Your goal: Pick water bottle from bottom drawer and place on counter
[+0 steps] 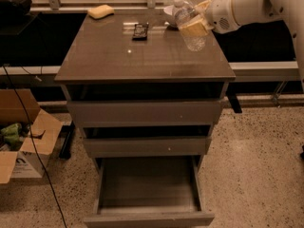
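End effector [198,19] is closed on tilted water bottle [195,42] over counter's [118,56] right rear. Bottle is to be uprighted, lowered until seated, then released.

White arm [247,6], tan gripper fingers [194,29], top rt

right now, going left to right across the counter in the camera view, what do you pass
yellow sponge → small dark object → water bottle, clamped in the gripper at the right rear of the counter
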Motion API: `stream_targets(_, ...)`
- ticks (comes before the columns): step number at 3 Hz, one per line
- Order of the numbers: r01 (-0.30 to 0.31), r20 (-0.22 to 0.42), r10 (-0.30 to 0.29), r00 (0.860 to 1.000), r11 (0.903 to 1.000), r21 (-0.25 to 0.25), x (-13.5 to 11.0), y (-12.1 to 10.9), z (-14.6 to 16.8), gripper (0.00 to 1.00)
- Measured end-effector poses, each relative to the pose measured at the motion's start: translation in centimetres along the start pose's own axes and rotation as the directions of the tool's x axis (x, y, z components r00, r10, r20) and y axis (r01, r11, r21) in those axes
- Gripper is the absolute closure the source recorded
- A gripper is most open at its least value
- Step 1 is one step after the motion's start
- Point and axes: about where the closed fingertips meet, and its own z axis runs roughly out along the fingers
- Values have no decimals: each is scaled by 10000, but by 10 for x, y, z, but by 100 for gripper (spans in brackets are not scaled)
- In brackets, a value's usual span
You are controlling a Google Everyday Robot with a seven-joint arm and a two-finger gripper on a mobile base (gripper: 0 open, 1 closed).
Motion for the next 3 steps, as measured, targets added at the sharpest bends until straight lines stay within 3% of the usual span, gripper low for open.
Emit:
stream_targets(1, -17, -42, 17, 10000, 10000, -37, 1, 1, 3, 100)
stream_targets(3, 876, -909, -922, 9916, 9947, -532, 8, 7, 72, 100)
